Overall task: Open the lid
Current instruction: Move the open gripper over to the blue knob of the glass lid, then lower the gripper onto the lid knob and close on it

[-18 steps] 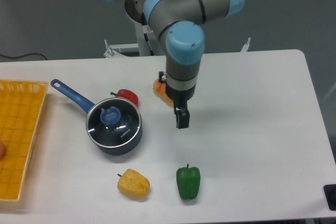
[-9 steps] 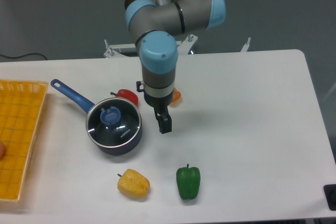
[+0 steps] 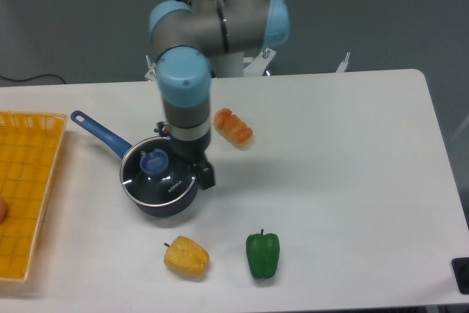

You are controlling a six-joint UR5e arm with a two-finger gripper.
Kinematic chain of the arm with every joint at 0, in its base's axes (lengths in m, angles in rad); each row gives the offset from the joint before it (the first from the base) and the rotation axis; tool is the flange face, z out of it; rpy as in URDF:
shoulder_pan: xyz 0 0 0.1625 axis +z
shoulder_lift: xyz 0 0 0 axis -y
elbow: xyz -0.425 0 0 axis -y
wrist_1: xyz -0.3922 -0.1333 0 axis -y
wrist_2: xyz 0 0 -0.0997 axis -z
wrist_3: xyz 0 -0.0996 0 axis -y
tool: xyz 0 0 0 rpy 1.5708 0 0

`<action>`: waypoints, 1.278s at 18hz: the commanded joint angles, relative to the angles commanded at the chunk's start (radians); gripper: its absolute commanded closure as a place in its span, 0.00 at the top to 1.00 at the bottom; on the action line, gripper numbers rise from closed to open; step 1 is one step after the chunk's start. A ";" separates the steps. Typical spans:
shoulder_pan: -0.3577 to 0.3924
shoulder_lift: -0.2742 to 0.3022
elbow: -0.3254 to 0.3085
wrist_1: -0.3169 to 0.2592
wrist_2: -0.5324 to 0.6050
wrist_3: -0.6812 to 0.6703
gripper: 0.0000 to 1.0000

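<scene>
The lid [image 3: 160, 179], a clear glass disc with a silver rim and a blue centre knob [image 3: 154, 160], sits closed on the dark blue saucepan [image 3: 165, 203] at the table's left centre. The pan's long blue handle [image 3: 99, 131] points to the back left. My gripper [image 3: 204, 176] hangs just past the lid's right rim, well above the table. Its dark fingers look close together with nothing between them. It is not touching the knob.
An orange-red food piece [image 3: 233, 127] lies behind the gripper. A yellow pepper [image 3: 186, 256] and a green pepper [image 3: 262, 253] lie at the front. A yellow basket [image 3: 22, 188] stands at the left edge. The red pepper behind the pan is hidden by my arm.
My arm has swung left across the table, from right of the pan to its right rim. The red pepper is now hidden and the orange food piece is uncovered. The lid has not moved.
</scene>
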 joint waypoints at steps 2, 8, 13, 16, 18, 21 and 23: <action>-0.028 -0.018 0.000 -0.009 0.047 0.046 1.00; -0.058 -0.015 -0.009 -0.015 0.060 0.051 1.00; -0.074 -0.008 -0.041 -0.008 0.063 0.042 1.00; -0.075 -0.006 -0.064 -0.003 0.062 0.040 1.00; -0.075 0.001 -0.072 -0.002 0.060 0.039 1.00; -0.091 -0.002 -0.072 0.002 0.065 0.031 1.00; -0.092 -0.002 -0.072 0.003 0.063 0.014 1.00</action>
